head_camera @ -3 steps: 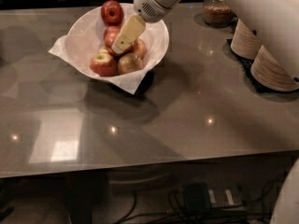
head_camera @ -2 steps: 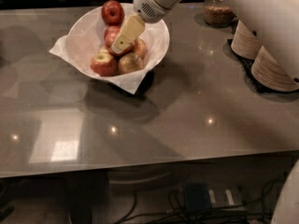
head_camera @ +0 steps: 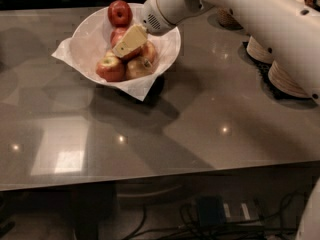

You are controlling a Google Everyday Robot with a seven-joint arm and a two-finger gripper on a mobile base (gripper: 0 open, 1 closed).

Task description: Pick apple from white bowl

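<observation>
The white bowl [head_camera: 85, 39], lined with white paper, stands at the back, left of the centre of the grey table, and holds several apples. The apple [head_camera: 148, 51], orange-red and glossy, lies at the right of the pile, partly hidden by my gripper. My gripper [head_camera: 126, 44] reaches down from the upper right into the bowl, its cream tip resting on the pile between that apple and a reddish one [head_camera: 117, 33]. A darker crimson apple [head_camera: 120, 12] sits at the bowl's far rim. Two yellow-green, red-blushed apples [head_camera: 110, 68] lie at the front.
Stacks of off-white paper plates [head_camera: 287, 76] stand at the right edge of the table, under my arm [head_camera: 250, 9]. A brown container [head_camera: 226, 19] sits at the back. The table's front edge runs across the lower frame, with cables on the floor below.
My gripper has come down and slightly left, deeper into the pile of apples. The bowl and the apples have not moved.
</observation>
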